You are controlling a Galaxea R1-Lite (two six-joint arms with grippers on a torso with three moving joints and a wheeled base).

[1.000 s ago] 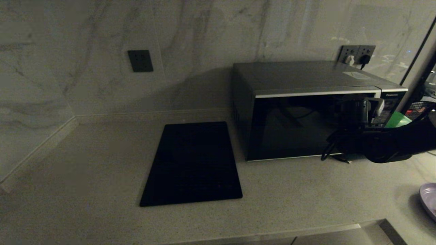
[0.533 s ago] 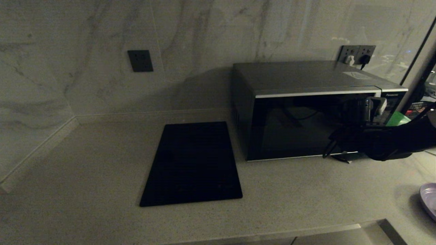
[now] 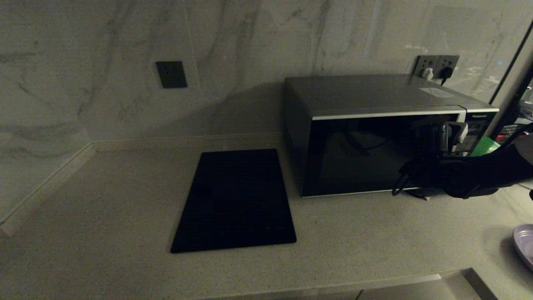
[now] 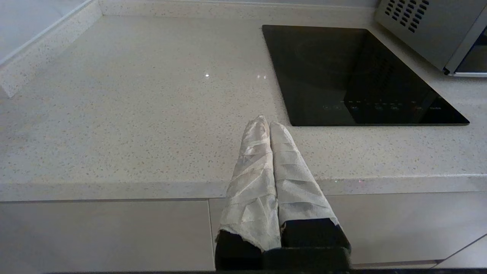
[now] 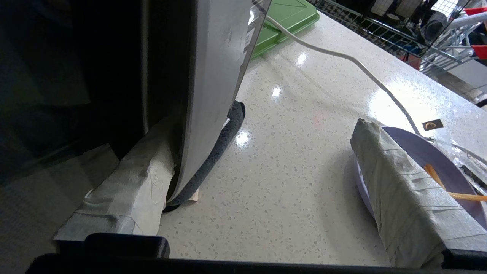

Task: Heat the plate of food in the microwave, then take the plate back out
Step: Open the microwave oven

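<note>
The black microwave (image 3: 366,96) stands at the back right of the counter with its dark glass door closed. My right gripper (image 3: 452,133) is at the door's right edge, open wide. In the right wrist view one taped finger (image 5: 133,182) lies against the dark glass, tucked behind the curved silver trim (image 5: 213,76). The other finger (image 5: 395,182) stands far off, in front of the plate of food (image 5: 418,152). That lilac plate (image 3: 525,243) sits at the counter's far right, holding orange sticks (image 5: 456,196). My left gripper (image 4: 268,123) is shut and empty, parked before the counter's front edge.
A flat black cooktop (image 3: 237,200) lies left of the microwave. A green board (image 3: 487,146) lies beside the microwave's right side, and a white cable (image 5: 342,57) runs across the counter there. Wall sockets (image 3: 437,66) sit behind the microwave.
My right arm has shifted only slightly at the microwave's right edge. Its gripper stays wide open and the door stays closed.
</note>
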